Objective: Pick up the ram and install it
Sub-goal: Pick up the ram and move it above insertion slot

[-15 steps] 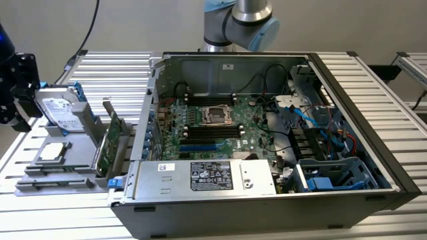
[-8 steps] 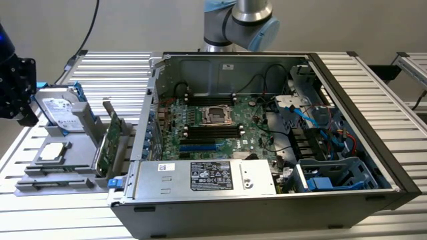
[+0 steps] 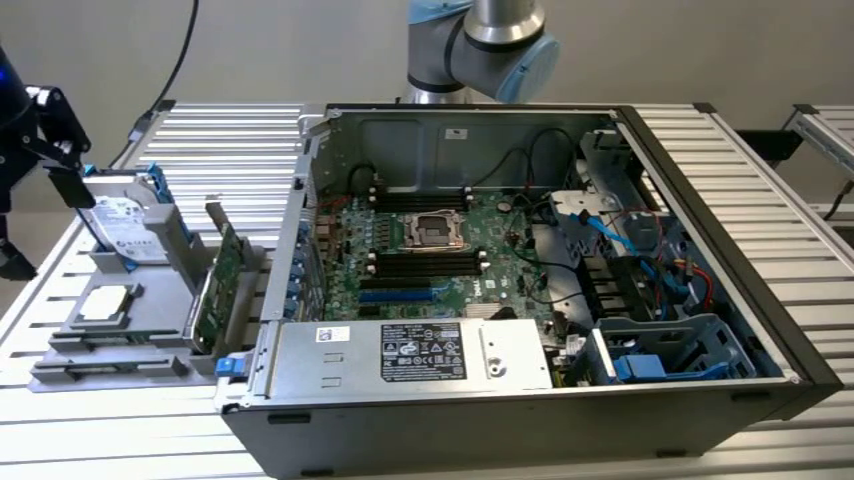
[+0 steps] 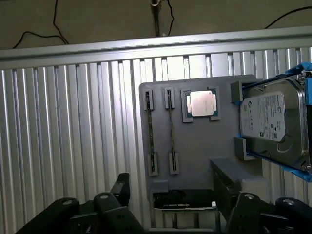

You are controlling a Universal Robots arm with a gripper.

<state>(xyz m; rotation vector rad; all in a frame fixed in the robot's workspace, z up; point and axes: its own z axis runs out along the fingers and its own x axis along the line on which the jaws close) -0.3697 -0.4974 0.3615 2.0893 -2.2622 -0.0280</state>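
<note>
The ram (image 4: 150, 131) stands on edge in a slot of the grey parts tray (image 4: 195, 146), a thin green stick seen edge-on. A second similar stick (image 4: 170, 129) stands parallel beside it. In the exterior view the tray (image 3: 147, 300) sits on the table to the left of the open computer case (image 3: 534, 400). My gripper (image 4: 175, 197) hangs well above the tray, open, with nothing between its fingers. In the exterior view the gripper (image 3: 40, 220) is at the far left edge, high over the table. The black memory slots (image 3: 427, 262) lie on the motherboard inside the case.
The tray also carries a silver processor (image 4: 201, 104), a hard drive with blue rails (image 4: 273, 122) and a wider green expansion card (image 3: 214, 285) standing upright. The power supply (image 3: 427, 355), drive cages and cables crowd the case. The arm's base (image 3: 481, 40) stands behind the case.
</note>
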